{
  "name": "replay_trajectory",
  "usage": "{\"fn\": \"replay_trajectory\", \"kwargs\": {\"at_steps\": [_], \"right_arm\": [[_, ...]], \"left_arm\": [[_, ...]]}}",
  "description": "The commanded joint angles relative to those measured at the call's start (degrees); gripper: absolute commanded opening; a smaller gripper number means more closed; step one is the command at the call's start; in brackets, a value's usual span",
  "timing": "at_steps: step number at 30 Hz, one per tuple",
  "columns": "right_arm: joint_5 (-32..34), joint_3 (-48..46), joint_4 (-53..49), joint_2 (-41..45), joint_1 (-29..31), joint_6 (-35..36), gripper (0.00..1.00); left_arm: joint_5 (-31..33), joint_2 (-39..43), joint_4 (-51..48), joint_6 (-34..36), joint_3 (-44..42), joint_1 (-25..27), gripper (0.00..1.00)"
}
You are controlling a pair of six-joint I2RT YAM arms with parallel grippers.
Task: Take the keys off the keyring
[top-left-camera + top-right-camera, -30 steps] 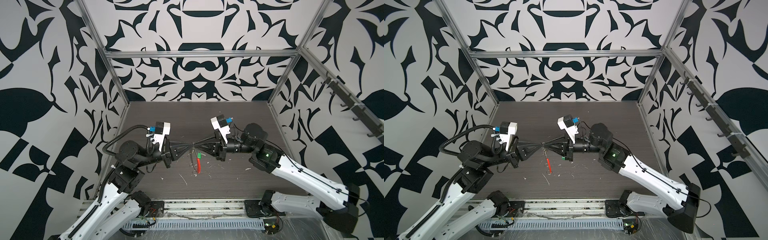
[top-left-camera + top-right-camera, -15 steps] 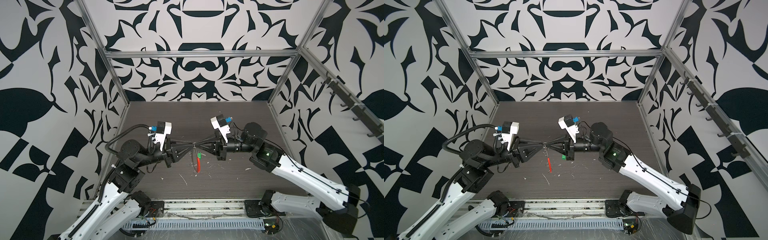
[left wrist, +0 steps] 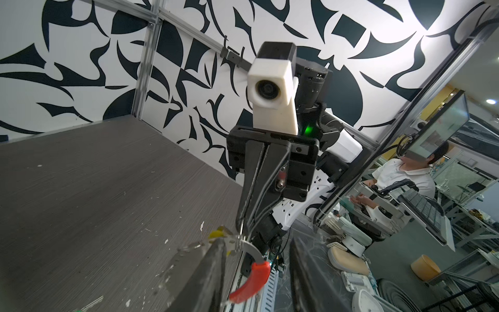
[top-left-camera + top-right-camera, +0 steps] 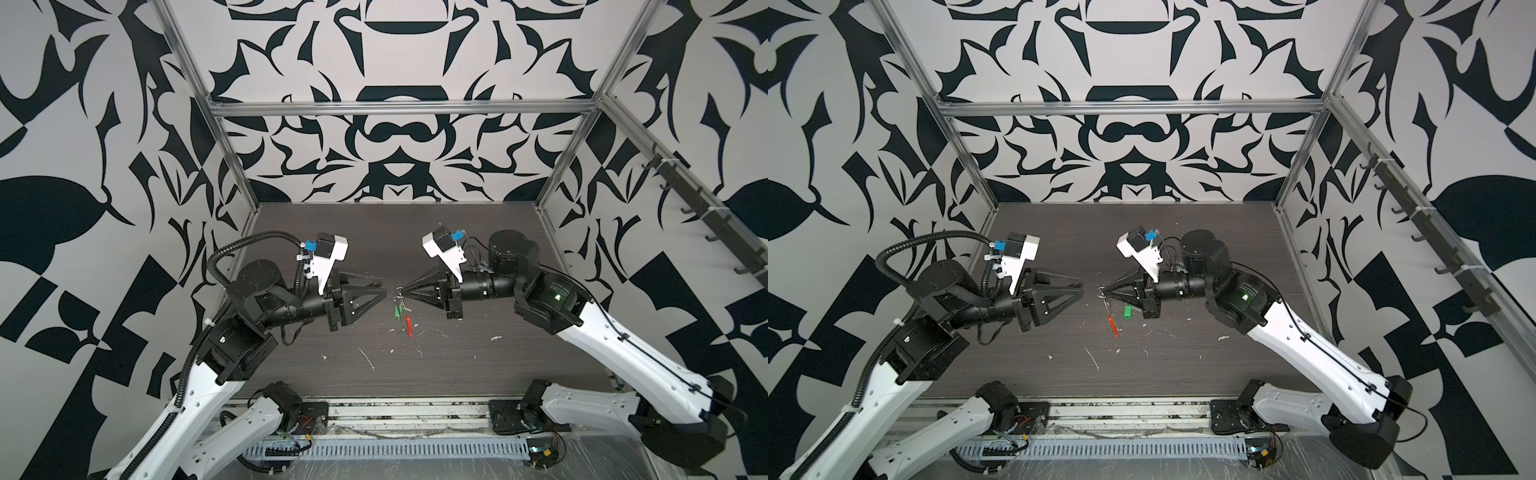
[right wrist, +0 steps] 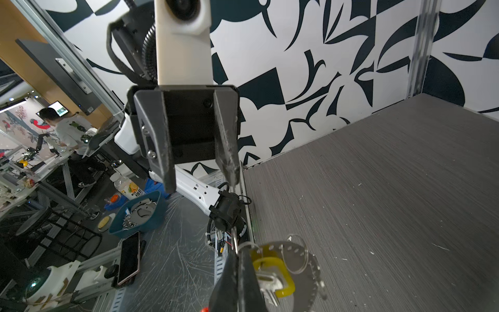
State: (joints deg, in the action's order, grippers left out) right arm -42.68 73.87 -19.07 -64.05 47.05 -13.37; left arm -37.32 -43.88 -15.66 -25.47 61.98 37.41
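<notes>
Table open all round, walls well back; arms meet mid-table. White flecks nr front, nothing blocking. Right gripper pinched tight on keyring, which hangs off tips w/ red sleeve, green key, yellow key. Left gripper partly spread, empty, just beside ring

Keys green, yellow; keyring sleeve red.

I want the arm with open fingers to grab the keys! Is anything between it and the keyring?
Nothing visible stands in the way. The left gripper, fingers open, points at the keyring with only a small air gap between. The right gripper holds the keyring's top from the opposite side; the keys dangle below.
</notes>
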Motion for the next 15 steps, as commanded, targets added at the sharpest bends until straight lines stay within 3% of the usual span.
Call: {"fn": "replay_trajectory", "kwargs": {"at_steps": [1,15], "right_arm": [[-1.42,3.75,-5.22,-0.67,-0.29,3.89,0.0],[-1.69,5.85,-6.79,-2.22,-0.29,4.4,0.0]], "left_arm": [[-1.47,-1.9,-10.13,3.13,3.17,-0.05,0.42],[-8.06,-9.6,-17.3,5.0,9.48,-0.05,0.23]]}}
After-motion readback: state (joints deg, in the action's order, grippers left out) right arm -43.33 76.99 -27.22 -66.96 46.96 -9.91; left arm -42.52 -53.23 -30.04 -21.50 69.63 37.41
